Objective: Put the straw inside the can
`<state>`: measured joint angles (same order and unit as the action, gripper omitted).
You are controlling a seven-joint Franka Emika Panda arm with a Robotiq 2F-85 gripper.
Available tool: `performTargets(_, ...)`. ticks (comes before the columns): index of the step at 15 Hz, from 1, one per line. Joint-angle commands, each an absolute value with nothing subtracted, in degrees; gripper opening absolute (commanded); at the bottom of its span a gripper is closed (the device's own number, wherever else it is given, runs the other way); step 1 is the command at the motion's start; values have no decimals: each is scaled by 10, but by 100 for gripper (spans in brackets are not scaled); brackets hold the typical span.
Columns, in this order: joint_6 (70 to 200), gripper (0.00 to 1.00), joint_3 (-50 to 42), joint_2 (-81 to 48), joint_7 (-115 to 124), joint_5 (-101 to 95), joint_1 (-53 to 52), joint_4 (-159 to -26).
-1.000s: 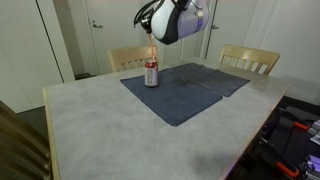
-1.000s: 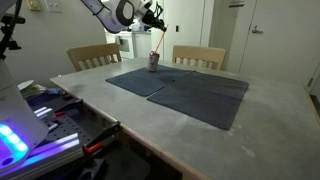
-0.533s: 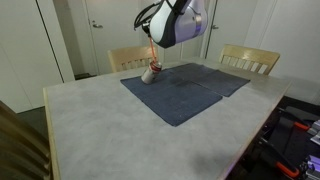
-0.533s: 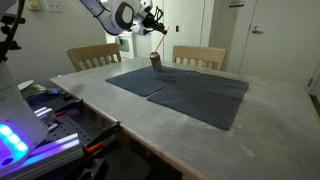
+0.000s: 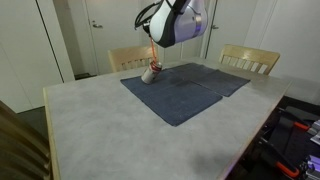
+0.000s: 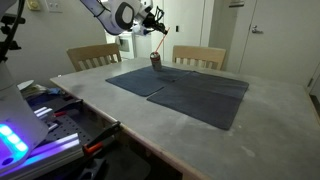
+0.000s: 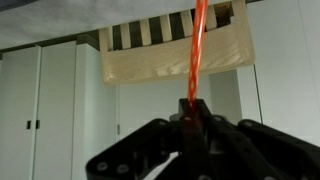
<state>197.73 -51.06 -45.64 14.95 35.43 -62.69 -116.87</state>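
Note:
The silver can with red markings (image 5: 150,72) sits at the far edge of the dark blue mat and is tilted, not upright. It also shows in an exterior view (image 6: 155,60). My gripper (image 5: 151,38) hangs above it, shut on the thin red-orange straw (image 5: 151,52). The straw runs down from the jaws to the can's top (image 6: 159,43). I cannot tell whether its tip is inside the opening. In the wrist view the straw (image 7: 197,45) rises straight out of the closed jaws (image 7: 190,108). The can is out of that view.
The dark blue mat (image 5: 185,92) lies on a grey table (image 5: 100,130). Two wooden chairs (image 5: 247,60) (image 5: 128,58) stand at the far side. Equipment with lights (image 6: 30,130) sits beside the table in an exterior view.
The can stood upright a second ago and now leans over on the mat. The gripper and straw shifted slightly. Nothing differs over the last half second.

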Motion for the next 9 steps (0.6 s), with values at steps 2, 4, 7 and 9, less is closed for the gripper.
performTargets(2, 1948, 2, -526, -477, 131, 346, -629, -1153)
performTargets(4, 1947, 2, -528, -481, 127, 345, -627, -1143)
performTargets(7, 1944, 2, -532, -487, 121, 345, -628, -1128)
performTargets(9, 1939, 2, -534, -494, 119, 345, -630, -1113)
